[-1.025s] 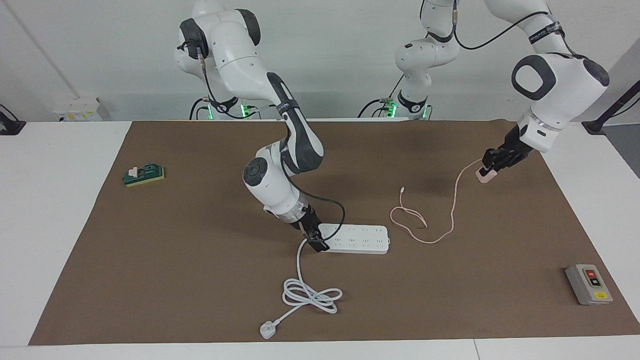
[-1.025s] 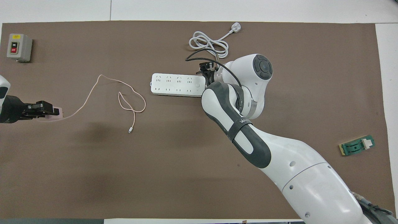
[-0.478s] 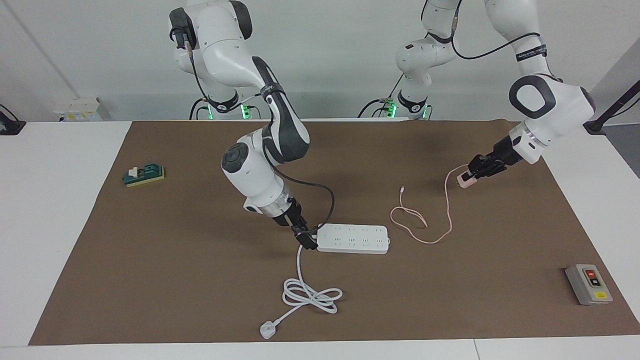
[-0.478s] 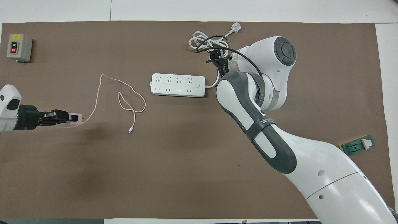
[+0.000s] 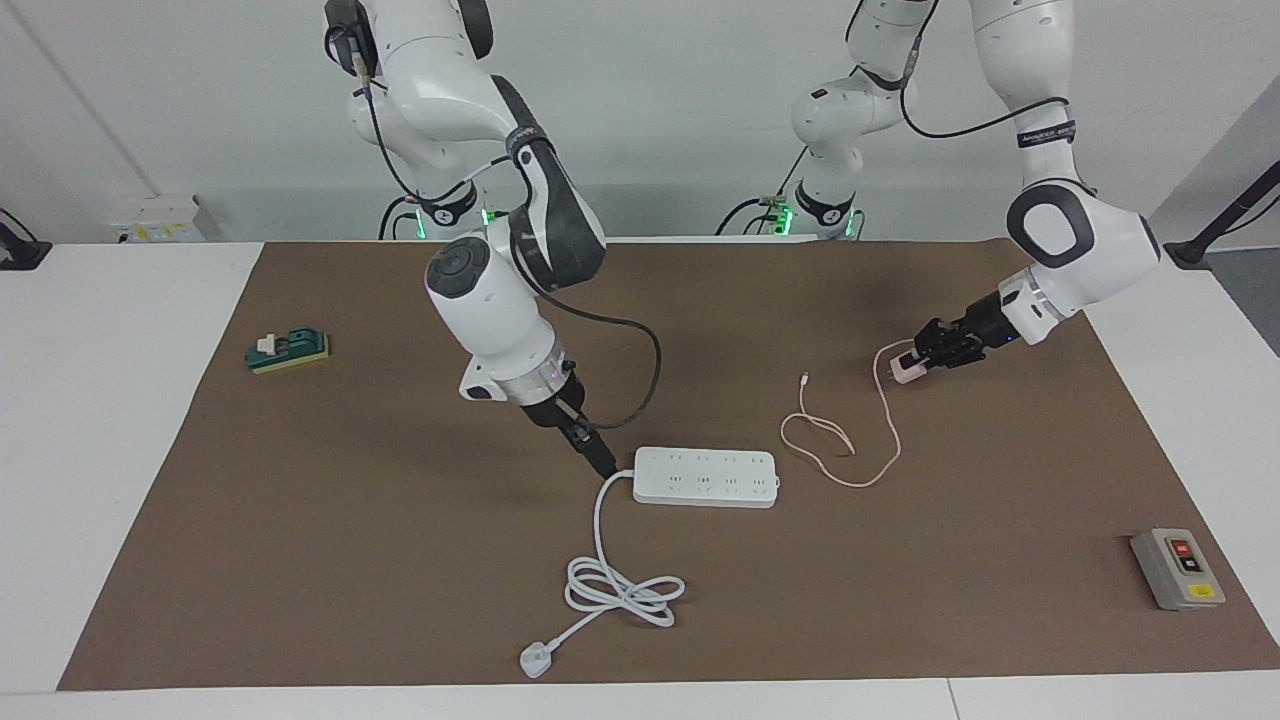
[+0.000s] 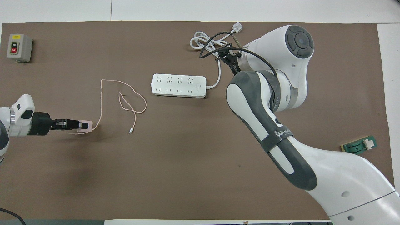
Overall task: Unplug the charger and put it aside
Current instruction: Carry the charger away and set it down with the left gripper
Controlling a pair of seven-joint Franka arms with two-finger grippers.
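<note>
The charger [image 5: 895, 371] [image 6: 86, 125], a small pale pink cube, is unplugged and held in my left gripper [image 5: 918, 363] [image 6: 74, 124], which is shut on it low over the brown mat. It is toward the left arm's end of the table. Its thin pink cable [image 5: 838, 448] [image 6: 133, 97] trails over the mat in loops toward the white power strip [image 5: 706, 477] [image 6: 178, 85]. My right gripper [image 5: 600, 460] [image 6: 225, 55] hangs just above the strip's cord end, fingertips wide apart, holding nothing.
The strip's thick white cord [image 5: 622, 590] [image 6: 207, 42] lies coiled farther from the robots, ending in a plug [image 5: 535, 660] [image 6: 237, 28]. A grey box with a red button [image 5: 1177, 568] [image 6: 18, 47] sits at the left arm's end, a small green part [image 5: 288, 350] [image 6: 359, 146] at the right arm's end.
My left gripper has carried the charger lower and toward the table's middle. My right gripper has lifted off the power strip's end and drawn back toward the right arm's side.
</note>
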